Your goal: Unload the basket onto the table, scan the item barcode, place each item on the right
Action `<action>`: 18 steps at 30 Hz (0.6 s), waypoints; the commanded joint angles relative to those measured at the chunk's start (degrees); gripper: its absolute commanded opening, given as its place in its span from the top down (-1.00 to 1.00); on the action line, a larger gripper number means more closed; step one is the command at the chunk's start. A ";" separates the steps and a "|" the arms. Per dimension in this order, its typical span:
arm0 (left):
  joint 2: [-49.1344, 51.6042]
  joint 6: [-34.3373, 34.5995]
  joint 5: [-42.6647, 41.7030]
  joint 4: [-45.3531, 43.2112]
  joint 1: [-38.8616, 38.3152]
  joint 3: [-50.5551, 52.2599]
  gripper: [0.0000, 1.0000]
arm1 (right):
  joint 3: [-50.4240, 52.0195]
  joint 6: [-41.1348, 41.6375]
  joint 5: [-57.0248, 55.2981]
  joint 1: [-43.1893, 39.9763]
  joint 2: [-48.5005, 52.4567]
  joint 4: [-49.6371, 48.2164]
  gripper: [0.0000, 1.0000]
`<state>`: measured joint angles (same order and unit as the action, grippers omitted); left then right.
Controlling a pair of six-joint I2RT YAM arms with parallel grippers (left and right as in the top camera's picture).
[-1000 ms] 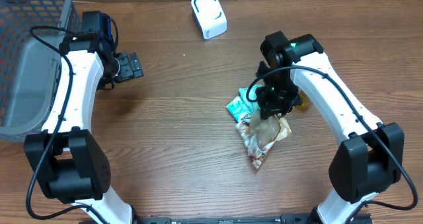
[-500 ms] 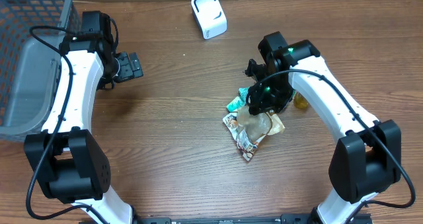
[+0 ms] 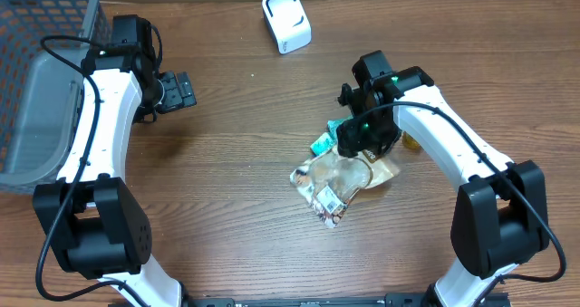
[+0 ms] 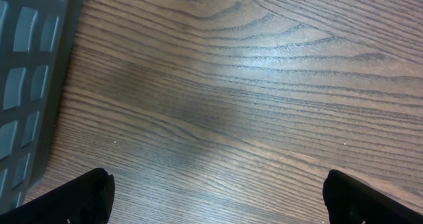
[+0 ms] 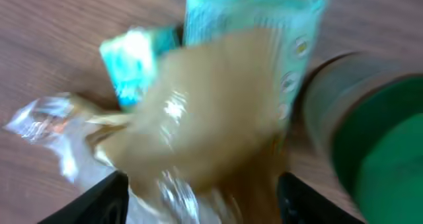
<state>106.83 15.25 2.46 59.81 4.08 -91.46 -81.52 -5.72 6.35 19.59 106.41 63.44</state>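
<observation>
Both sets of fingers apart, left gripper (image 4: 219, 194) and right gripper (image 5: 205, 201); snack bag (image 5: 198, 112) blurred

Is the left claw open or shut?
Open. The left claw has its fingertips far apart at the bottom corners of the left wrist view, with only bare wooden table between them.

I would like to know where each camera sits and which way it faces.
Overhead: above the table, looking down; left arm, right arm, basket, white scanner.
Left wrist: facing down at the table beside the basket; open jaws' tips in bottom corners.
Right wrist: close over the tan packet, blurred; jaw tips low.
Shared: overhead and right wrist show the tan packet and teal packet.
</observation>
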 commanded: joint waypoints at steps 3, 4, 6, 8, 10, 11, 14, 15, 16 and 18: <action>-0.76 -0.28 0.70 -0.07 -0.02 -0.52 -0.99 | 0.26 7.02 -7.21 -0.04 -0.74 -4.83 -0.63; -0.76 -0.28 0.72 -0.07 -0.02 -0.52 -1.00 | 0.26 7.82 -7.21 0.00 -0.74 -6.27 -0.71; -0.76 -0.28 0.70 -0.07 -0.02 -0.52 -0.99 | 0.26 10.25 -7.17 0.15 -0.74 -9.14 -0.83; -0.76 -0.28 0.70 -0.07 -0.02 -0.52 -0.99 | 0.26 13.51 -7.15 0.72 -0.74 -12.20 -0.92; -0.76 -0.28 0.70 -0.07 -0.02 -0.52 -0.99 | 0.26 14.99 -6.40 1.73 -0.74 -14.60 -1.00; -0.76 -0.28 0.70 -0.07 -0.02 -0.52 -0.99 | 0.26 15.19 -6.27 2.32 -0.74 -15.47 -1.00; -0.76 -0.28 0.70 -0.07 -0.02 -0.52 -0.99 | 0.26 15.61 -6.29 3.89 -0.74 -16.96 -1.00; -0.76 -0.28 0.72 -0.07 -0.02 -0.52 -0.99 | 0.26 16.09 -6.27 4.31 -0.74 -17.14 -1.00; -0.76 -0.28 0.70 -0.07 -0.02 -0.52 -0.99 | 0.26 16.22 -6.27 4.63 -0.74 -17.09 -1.00; -0.76 -0.28 0.70 -0.07 -0.02 -0.52 -0.99 | 0.26 16.22 -6.29 5.03 -0.74 -17.09 -1.00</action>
<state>106.83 15.25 2.46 59.79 4.08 -91.46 -81.45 8.93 0.45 23.90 106.41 46.61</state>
